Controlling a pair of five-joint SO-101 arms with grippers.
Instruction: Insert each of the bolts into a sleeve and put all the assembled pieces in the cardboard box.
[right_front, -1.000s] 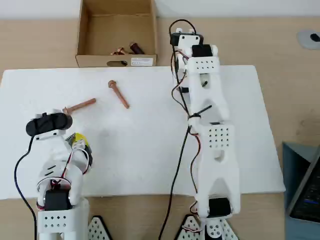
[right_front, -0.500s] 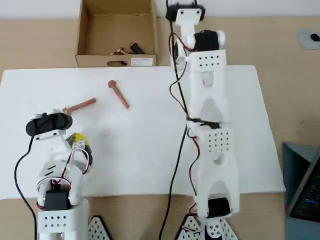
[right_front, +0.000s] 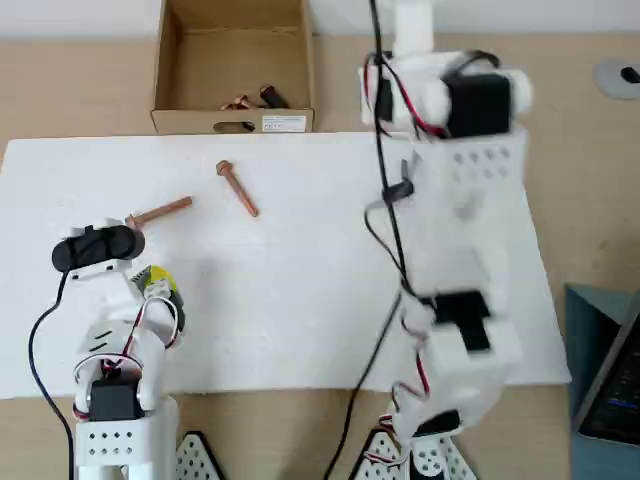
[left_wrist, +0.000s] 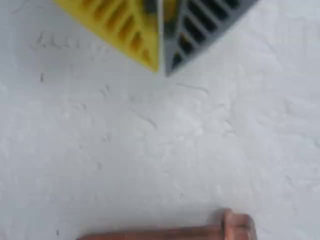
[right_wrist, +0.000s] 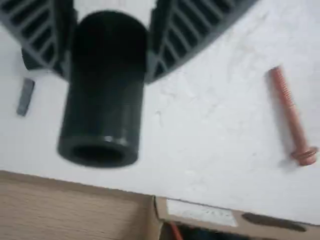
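Observation:
My right gripper (right_wrist: 107, 75) is shut on a black sleeve (right_wrist: 102, 115), held above the white mat near the cardboard box (right_wrist: 200, 212). A copper bolt (right_wrist: 291, 117) lies on the mat beyond it, head toward the box. From above, that bolt (right_front: 237, 188) and a second bolt (right_front: 160, 212) lie on the mat's left half. The box (right_front: 165, 70) holds assembled pieces (right_front: 255, 98) near its front wall. My left gripper (left_wrist: 161, 62), with yellow and grey fingers, is shut on nothing just above the mat, close to the second bolt (left_wrist: 170, 232); it sits low at the left (right_front: 155, 283).
The white mat (right_front: 300, 290) covers most of the wooden table. The right arm (right_front: 460, 200) stands tall over the mat's right side. A laptop edge (right_front: 610, 380) is at the far right and a grey disc (right_front: 620, 75) at the back right.
The right arm has risen and stretched toward the table's far edge, looming larger under the overhead camera. The left arm and both bolts have stayed put.

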